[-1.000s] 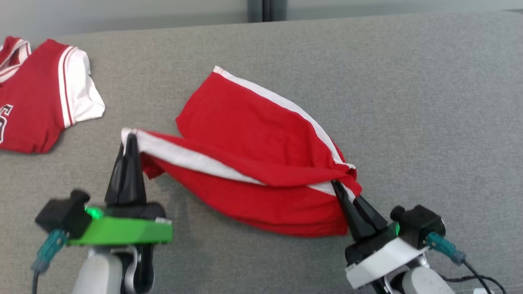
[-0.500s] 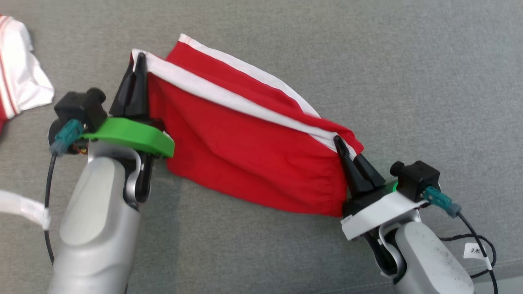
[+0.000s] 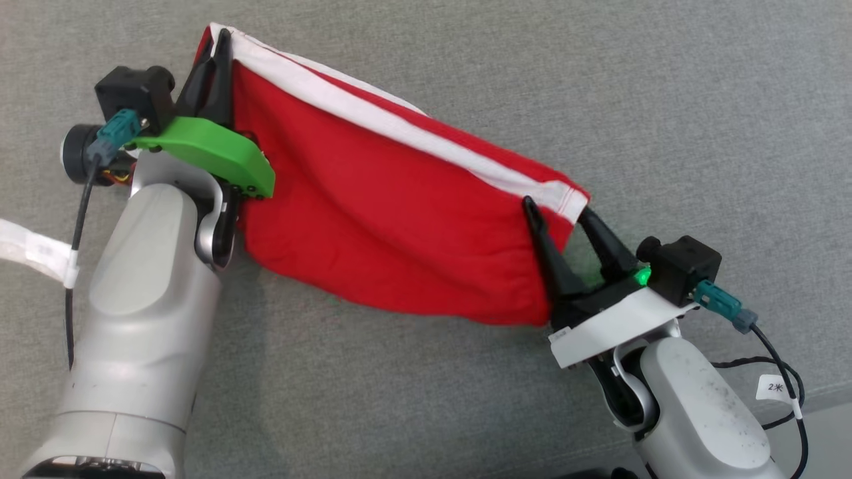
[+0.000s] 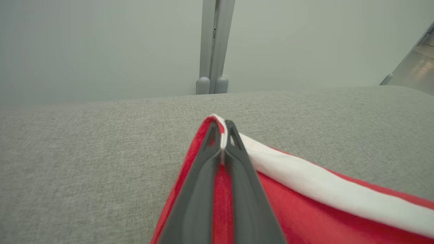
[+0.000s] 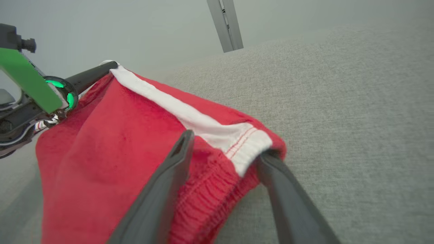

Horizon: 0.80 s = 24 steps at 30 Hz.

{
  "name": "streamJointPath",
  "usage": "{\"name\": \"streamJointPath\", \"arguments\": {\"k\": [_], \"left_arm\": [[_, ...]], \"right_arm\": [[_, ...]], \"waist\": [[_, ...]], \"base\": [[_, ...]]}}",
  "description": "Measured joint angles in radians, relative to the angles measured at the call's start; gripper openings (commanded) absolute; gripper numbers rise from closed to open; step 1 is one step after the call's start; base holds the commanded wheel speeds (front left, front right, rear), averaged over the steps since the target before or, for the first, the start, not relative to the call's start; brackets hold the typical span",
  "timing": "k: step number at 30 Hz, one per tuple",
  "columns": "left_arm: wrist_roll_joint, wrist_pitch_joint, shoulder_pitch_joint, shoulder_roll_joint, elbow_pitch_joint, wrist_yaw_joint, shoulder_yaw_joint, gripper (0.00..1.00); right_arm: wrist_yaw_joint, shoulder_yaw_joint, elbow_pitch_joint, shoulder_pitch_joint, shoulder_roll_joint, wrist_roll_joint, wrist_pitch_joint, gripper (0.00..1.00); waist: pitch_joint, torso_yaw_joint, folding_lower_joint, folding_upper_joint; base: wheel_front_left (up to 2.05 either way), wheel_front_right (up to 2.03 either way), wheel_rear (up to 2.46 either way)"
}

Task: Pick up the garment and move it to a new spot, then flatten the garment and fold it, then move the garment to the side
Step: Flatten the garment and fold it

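Grey cloth surface [image 3: 665,100] with a red garment [image 3: 386,219] spread across it between two grippers.
The garment runs from the upper left of the head view down to the right of centre, with its white stripe [image 3: 399,126] along the upper edge. The left gripper [image 3: 216,40], at upper left, is clenched on the garment's corner. The right gripper [image 3: 558,207], right of centre, has its jaws spread wide, and the garment's other end sits unpinched between them.
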Motion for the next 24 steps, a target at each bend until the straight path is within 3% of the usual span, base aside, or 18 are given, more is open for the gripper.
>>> {"name": "streamJointPath", "arguments": {"k": [11, 18, 24], "left_arm": [[0.012, -0.018, 0.026, -0.006, 0.011, -0.001, -0.024, 1.00], [-0.005, -0.014, 0.129, 0.034, 0.025, -0.002, -0.023, 1.00], [-0.048, 0.063, 0.185, 0.058, 0.065, -0.005, -0.020, 1.00]], "right_arm": [[0.000, -0.039, -0.046, 0.068, 0.000, -0.099, 0.000, 1.00], [0.000, -0.077, -0.072, 0.140, 0.000, -0.173, 0.000, 1.00], [0.000, -0.087, -0.100, 0.185, 0.000, -0.206, 0.006, 1.00]], "waist": [[-0.046, 0.011, 0.0000, 0.0000], [-0.109, 0.025, 0.0000, 0.0000], [-0.172, 0.025, 0.0000, 0.0000]], "base": [[0.00, 0.00, 0.00], [0.00, 0.00, 0.00], [0.00, 0.00, 0.00]]}}
